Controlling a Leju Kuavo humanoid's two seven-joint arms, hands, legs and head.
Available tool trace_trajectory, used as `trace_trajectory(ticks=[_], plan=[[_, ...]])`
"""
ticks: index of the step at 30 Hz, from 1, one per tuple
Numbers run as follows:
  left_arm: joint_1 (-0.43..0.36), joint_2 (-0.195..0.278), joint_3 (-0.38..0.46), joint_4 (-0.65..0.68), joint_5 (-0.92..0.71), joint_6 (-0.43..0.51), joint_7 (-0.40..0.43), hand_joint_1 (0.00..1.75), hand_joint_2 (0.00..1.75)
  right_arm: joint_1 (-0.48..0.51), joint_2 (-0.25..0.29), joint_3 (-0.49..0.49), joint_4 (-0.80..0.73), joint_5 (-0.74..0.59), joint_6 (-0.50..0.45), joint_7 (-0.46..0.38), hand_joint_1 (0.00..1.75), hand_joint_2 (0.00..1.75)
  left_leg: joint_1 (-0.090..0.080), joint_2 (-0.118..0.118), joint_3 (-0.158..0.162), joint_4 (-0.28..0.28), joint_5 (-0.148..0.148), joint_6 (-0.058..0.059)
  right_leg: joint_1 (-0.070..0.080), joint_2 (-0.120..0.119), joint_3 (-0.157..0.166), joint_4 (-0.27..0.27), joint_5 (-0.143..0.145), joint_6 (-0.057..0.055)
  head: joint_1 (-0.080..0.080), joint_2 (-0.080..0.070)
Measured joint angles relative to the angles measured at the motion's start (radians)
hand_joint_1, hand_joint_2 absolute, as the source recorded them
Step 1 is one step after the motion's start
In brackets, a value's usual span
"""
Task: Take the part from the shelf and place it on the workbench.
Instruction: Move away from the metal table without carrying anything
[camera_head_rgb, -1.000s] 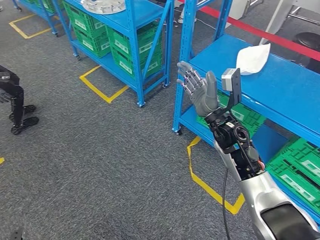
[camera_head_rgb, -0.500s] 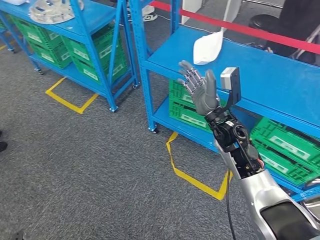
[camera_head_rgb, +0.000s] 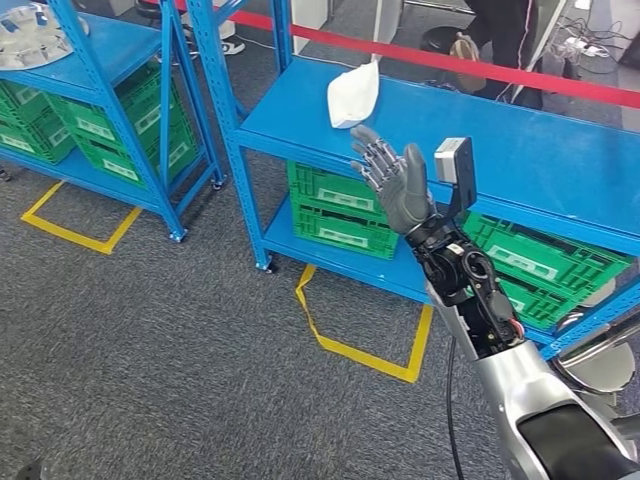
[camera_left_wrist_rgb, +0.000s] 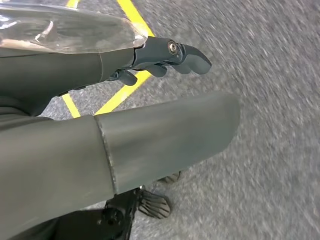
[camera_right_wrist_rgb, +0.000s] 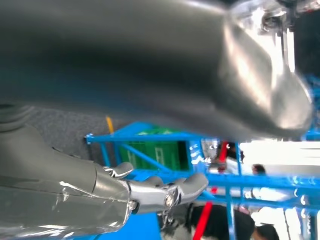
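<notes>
My right hand (camera_head_rgb: 398, 182) is raised, palm toward me, its dark jointed fingers (camera_head_rgb: 375, 157) spread wide and holding nothing, on a silver arm. Just beyond lies the part (camera_head_rgb: 353, 95), a smooth white curved shell, on the flat blue metal shelf (camera_head_rgb: 528, 150). Ribbed green plastic crates (camera_head_rgb: 340, 208) sit below. My left hand (camera_left_wrist_rgb: 113, 120) hangs over coarse grey carpet (camera_head_rgb: 151, 340), fingers (camera_left_wrist_rgb: 177, 52) loosely apart and empty.

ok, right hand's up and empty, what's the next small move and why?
Probably keep turning my body right to face the blue shelf, holding the right hand as it is. Its fingers are spread, holding nothing, and the part lies just beyond them, untouched.
</notes>
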Motion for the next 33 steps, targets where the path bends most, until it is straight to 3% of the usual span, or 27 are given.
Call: trace_trajectory(ticks=[2, 3, 4, 5, 7, 8, 10, 12, 14, 16, 17, 18, 19, 20, 21, 23, 25, 27, 28, 30, 31, 33], plan=[[0.004, -0.001, 0.000, 0.000, 0.002, -0.001, 0.000, 0.00, 0.00, 0.002, 0.000, -0.001, 0.000, 0.004, 0.004, 0.002, 0.00, 0.00, -0.001, 0.021, 0.000, 0.000, -0.001, 0.003, -0.004, -0.033, -0.062, 0.143, -0.064, 0.008, 0.005, 0.000], [0.006, -0.001, 0.000, 0.000, 0.002, -0.001, -0.001, 0.00, 0.00, 0.005, 0.001, -0.002, 0.001, 0.006, 0.005, 0.002, 0.00, 0.00, 0.000, 0.032, 0.001, 0.000, -0.002, 0.003, -0.007, -0.038, -0.080, 0.186, -0.076, 0.011, 0.006, 0.000], [0.008, -0.002, 0.000, 0.000, 0.003, -0.001, -0.001, 0.00, 0.00, 0.007, 0.001, -0.003, 0.001, 0.008, 0.007, 0.003, 0.00, 0.00, 0.000, 0.043, 0.002, 0.001, -0.004, 0.001, -0.010, -0.042, -0.079, 0.189, -0.066, 0.014, 0.007, 0.000], [0.009, -0.002, 0.000, 0.000, 0.003, -0.002, -0.001, 0.00, 0.00, 0.007, 0.001, -0.004, 0.001, 0.009, 0.008, 0.003, 0.00, 0.00, 0.002, 0.054, 0.004, 0.001, -0.006, -0.001, -0.013, -0.048, -0.058, 0.149, -0.040, 0.017, 0.008, 0.000], [0.010, -0.003, 0.000, 0.000, 0.003, -0.002, -0.001, 0.00, 0.00, 0.005, 0.001, -0.006, 0.001, 0.010, 0.008, 0.003, 0.00, 0.00, 0.002, 0.074, 0.011, 0.004, -0.014, -0.011, -0.013, -0.086, 0.018, 0.003, 0.026, 0.020, 0.011, 0.000], [0.010, -0.003, 0.000, 0.000, 0.003, -0.002, -0.002, 0.00, 0.00, 0.002, 0.001, -0.006, 0.001, 0.010, 0.009, 0.003, 0.00, 0.00, 0.000, 0.083, 0.013, 0.007, -0.017, -0.016, -0.009, -0.105, 0.050, -0.057, 0.042, 0.017, 0.014, 0.000], [0.010, -0.002, 0.000, 0.000, 0.003, -0.002, -0.003, 0.00, 0.00, 0.000, 0.001, -0.006, 0.001, 0.010, 0.010, 0.003, 0.00, 0.00, -0.008, 0.103, 0.014, 0.011, -0.020, -0.025, -0.002, -0.120, 0.072, -0.103, 0.043, 0.004, 0.012, 0.000], [0.009, -0.001, 0.000, 0.000, 0.004, -0.002, -0.004, 0.00, 0.00, 0.002, 0.002, -0.007, 0.001, 0.010, 0.010, 0.004, 0.00, 0.00, -0.009, 0.120, 0.016, 0.013, -0.025, -0.034, -0.003, -0.097, 0.070, -0.105, 0.046, -0.012, 0.006, 0.000], [0.007, -0.001, 0.000, 0.000, 0.004, -0.002, -0.004, 0.00, 0.00, -0.001, 0.003, -0.007, 0.000, 0.010, 0.010, 0.003, 0.00, 0.00, -0.003, 0.088, 0.002, 0.053, -0.056, -0.043, -0.007, -0.073, 0.070, -0.109, 0.051, -0.025, 0.000, 0.000], [0.007, -0.001, 0.000, 0.000, 0.004, -0.002, -0.004, 0.00, 0.00, -0.004, 0.006, -0.006, 0.000, 0.010, 0.011, 0.003, 0.00, 0.00, 0.000, 0.035, -0.058, 0.176, -0.119, -0.047, -0.008, -0.052, 0.068, -0.110, 0.055, -0.034, -0.007, 0.000], [0.009, -0.001, 0.000, 0.000, 0.004, -0.002, -0.004, 0.00, 0.00, -0.003, 0.006, -0.006, 0.000, 0.010, 0.011, 0.003, 0.00, 0.00, 0.000, 0.022, -0.097, 0.252, -0.148, -0.047, -0.007, -0.039, 0.066, -0.110, 0.056, -0.038, -0.008, 0.000], [0.012, -0.001, 0.000, 0.000, 0.004, -0.002, -0.004, 0.00, 0.00, -0.001, 0.007, -0.006, 0.001, 0.010, 0.011, 0.003, 0.00, 0.00, -0.001, 0.016, -0.128, 0.307, -0.162, -0.047, -0.006, -0.026, 0.065, -0.110, 0.057, -0.040, -0.009, 0.000], [0.015, -0.001, 0.000, 0.000, 0.004, -0.002, -0.004, 0.00, 0.00, 0.000, 0.008, -0.006, 0.001, 0.010, 0.011, 0.003, 0.00, 0.00, -0.001, 0.013, -0.143, 0.328, -0.156, -0.045, -0.005, -0.011, 0.065, -0.110, 0.058, -0.041, -0.009, 0.000], [0.016, -0.001, 0.000, 0.000, 0.005, -0.002, -0.004, 0.00, 0.00, 0.001, 0.008, -0.006, 0.002, 0.011, 0.012, 0.003, 0.00, 0.00, -0.001, 0.010, -0.135, 0.303, -0.130, -0.042, -0.004, 0.003, 0.065, -0.110, 0.059, -0.041, -0.009, 0.000], [0.015, -0.001, 0.000, 0.000, 0.005, -0.002, -0.004, 0.00, 0.00, 0.001, 0.009, -0.006, 0.002, 0.012, 0.014, 0.002, 0.00, 0.00, -0.001, 0.002, -0.110, 0.243, -0.091, -0.037, -0.003, 0.016, 0.066, -0.110, 0.059, -0.040, -0.009, 0.000], [0.012, 0.001, 0.000, 0.000, 0.005, -0.002, -0.004, 0.00, 0.00, -0.002, 0.011, -0.006, 0.003, 0.015, 0.017, -0.001, 0.00, 0.00, 0.001, -0.043, -0.045, 0.097, -0.027, -0.024, -0.003, 0.040, 0.064, -0.109, 0.061, -0.036, -0.009, 0.000], [0.010, 0.004, 0.000, 0.000, 0.006, -0.002, -0.003, 0.00, 0.00, -0.004, 0.012, -0.006, 0.005, 0.018, 0.019, -0.002, 0.00, 0.00, -0.001, -0.070, -0.013, 0.026, -0.010, -0.016, -0.005, 0.064, 0.057, -0.109, 0.064, -0.026, -0.009, 0.000], [0.009, 0.004, 0.000, 0.000, 0.007, -0.002, -0.003, 0.00, 0.00, -0.003, 0.013, -0.007, 0.007, 0.020, 0.020, -0.004, 0.00, 0.00, -0.001, -0.049, -0.008, 0.017, -0.010, -0.011, -0.008, 0.084, 0.052, -0.112, 0.068, -0.014, -0.009, 0.000], [0.008, 0.003, 0.000, 0.000, 0.007, -0.002, -0.003, 0.00, 0.00, -0.003, 0.013, -0.008, 0.007, 0.020, 0.021, -0.005, 0.00, 0.00, 0.000, -0.037, -0.005, 0.012, -0.007, -0.006, -0.007, 0.072, 0.046, -0.107, 0.064, -0.008, -0.009, 0.000], [0.006, 0.001, 0.000, 0.000, 0.008, -0.002, -0.003, 0.00, 0.00, -0.005, 0.013, -0.009, 0.008, 0.020, 0.023, -0.007, 0.00, 0.00, 0.005, -0.012, 0.001, 0.003, -0.003, 0.004, -0.003, 0.016, 0.014, -0.043, 0.023, 0.000, -0.002, 0.000], [0.006, 0.001, 0.000, 0.000, 0.008, -0.002, -0.003, 0.00, 0.00, -0.006, 0.014, -0.010, 0.009, 0.020, 0.024, -0.008, 0.00, 0.00, 0.003, -0.001, 0.002, 0.002, -0.004, 0.007, -0.004, -0.015, -0.016, 0.022, -0.011, 0.003, 0.002, 0.000], [0.010, 0.000, 0.000, 0.000, 0.008, -0.002, -0.003, 0.00, 0.00, -0.005, 0.014, -0.010, 0.011, 0.021, 0.024, -0.009, 0.00, 0.00, 0.002, 0.022, 0.002, 0.002, -0.005, 0.009, -0.009, -0.039, -0.075, 0.159, -0.065, 0.010, 0.008, 0.000]])
